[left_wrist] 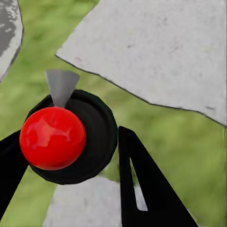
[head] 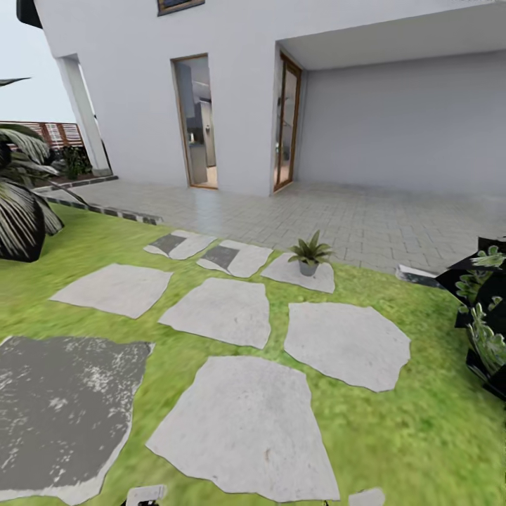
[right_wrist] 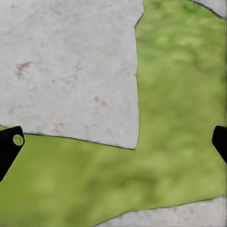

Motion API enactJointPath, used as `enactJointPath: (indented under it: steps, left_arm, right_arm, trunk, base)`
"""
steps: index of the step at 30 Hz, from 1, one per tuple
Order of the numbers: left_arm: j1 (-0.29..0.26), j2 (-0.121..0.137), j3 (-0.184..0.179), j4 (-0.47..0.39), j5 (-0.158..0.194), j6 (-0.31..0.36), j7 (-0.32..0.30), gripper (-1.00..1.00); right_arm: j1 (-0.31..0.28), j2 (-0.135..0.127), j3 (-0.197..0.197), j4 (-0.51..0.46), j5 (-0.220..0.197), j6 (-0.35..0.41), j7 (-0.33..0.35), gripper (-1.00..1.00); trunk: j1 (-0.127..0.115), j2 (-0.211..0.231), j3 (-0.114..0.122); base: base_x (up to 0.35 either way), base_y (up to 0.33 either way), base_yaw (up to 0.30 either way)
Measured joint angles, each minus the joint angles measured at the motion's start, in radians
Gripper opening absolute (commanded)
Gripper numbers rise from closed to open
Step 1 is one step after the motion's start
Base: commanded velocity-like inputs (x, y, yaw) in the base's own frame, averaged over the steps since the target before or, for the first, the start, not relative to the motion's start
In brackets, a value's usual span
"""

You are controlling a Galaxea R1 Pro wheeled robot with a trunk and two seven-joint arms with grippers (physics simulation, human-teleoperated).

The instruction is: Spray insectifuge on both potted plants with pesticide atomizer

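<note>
Left gripper clamps the pesticide atomizer, seen end-on: red glossy dome, grey nozzle, black collar. Right gripper spread wide, empty.

One small green rosette plant in a grey pot sits on a pale stepping stone at 12 o'clock. Judgement: drive closer, aim the nozzle at the leaves.

Atomizer body hidden (foreshortened).

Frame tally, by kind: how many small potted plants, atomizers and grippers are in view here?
potted plant: 1
pesticide atomizer: 1
grippers: 2 (left gripper, right gripper)
Total: 4
</note>
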Motion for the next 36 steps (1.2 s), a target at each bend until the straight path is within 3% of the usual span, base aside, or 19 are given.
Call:
enactJointPath:
  steps: [7, 36]
  left_arm:
    - [0.000, 0.000, 0.000, 0.000, 0.000, 0.000, 0.000, -1.00]
    - [0.000, 0.000, 0.000, 0.000, 0.000, 0.000, 0.000, -1.00]
  right_arm:
    - [0.000, 0.000, 0.000, 0.000, 0.000, 0.000, 0.000, 1.00]
    - [0.000, 0.000, -0.002, -0.001, 0.000, 0.000, 0.000, 1.00]
  trunk:
    - [0.000, 0.000, 0.003]
    - [0.000, 0.000, 0.007]
  base:
    - [0.338, 0.000, -0.191]
    - [0.338, 0.000, -0.031]
